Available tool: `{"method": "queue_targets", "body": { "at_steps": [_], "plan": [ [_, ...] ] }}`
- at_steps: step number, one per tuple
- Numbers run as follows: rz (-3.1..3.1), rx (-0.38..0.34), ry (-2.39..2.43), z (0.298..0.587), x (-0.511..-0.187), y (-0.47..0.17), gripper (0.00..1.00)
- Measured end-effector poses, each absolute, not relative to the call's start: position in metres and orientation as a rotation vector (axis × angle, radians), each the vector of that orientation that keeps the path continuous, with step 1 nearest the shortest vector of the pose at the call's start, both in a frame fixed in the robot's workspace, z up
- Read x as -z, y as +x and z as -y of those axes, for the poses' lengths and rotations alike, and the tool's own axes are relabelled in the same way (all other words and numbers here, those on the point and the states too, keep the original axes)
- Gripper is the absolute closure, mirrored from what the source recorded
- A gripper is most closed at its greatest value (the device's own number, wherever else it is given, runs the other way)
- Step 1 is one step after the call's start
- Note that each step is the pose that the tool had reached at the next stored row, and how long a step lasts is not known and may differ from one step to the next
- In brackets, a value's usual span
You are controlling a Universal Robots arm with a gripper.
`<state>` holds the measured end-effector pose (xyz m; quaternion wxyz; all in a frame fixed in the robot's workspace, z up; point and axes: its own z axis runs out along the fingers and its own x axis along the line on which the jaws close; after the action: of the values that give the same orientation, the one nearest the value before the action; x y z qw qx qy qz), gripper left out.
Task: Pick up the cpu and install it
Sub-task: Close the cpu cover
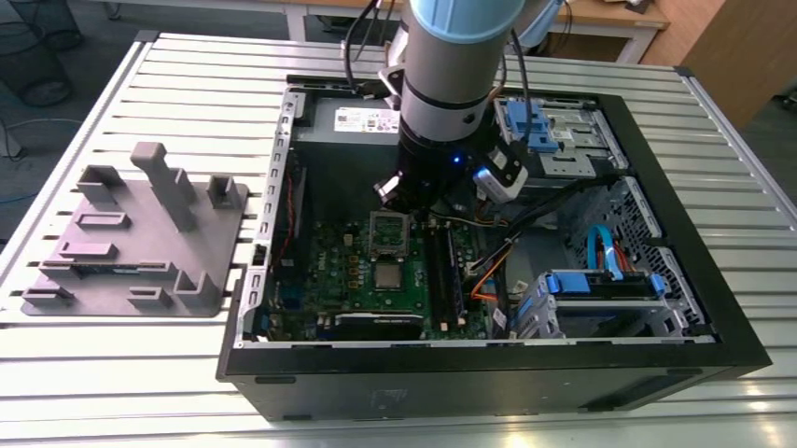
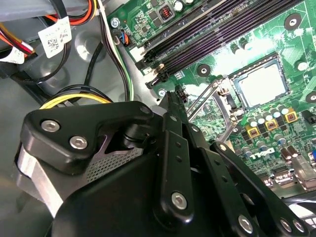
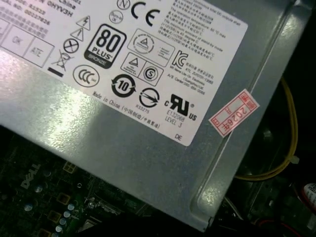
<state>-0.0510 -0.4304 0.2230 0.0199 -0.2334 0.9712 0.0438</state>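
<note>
I see the cpu [image 1: 388, 276] lying flat in the socket on the motherboard [image 1: 324, 271], its pale lid up; the second wrist view shows it [image 2: 260, 85] in the upper right of the frame with the retention lever [image 2: 205, 96] swung up. My gripper [image 1: 417, 201] hangs above the board inside the case [image 1: 697, 224], near the power supply [image 3: 148, 148]. The chip lies off to one side of the fingers [image 2: 173, 106], toward the case's open front edge. The fingers are clenched; nothing shows between them.
</note>
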Motion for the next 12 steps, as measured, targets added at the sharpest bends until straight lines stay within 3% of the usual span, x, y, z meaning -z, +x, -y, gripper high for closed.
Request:
{"method": "queue_targets", "body": {
  "at_steps": [12],
  "plan": [
    [-3.006,-0.137,-0.756,0.4308,-0.2269,-0.0516,0.89]
  ]
}}
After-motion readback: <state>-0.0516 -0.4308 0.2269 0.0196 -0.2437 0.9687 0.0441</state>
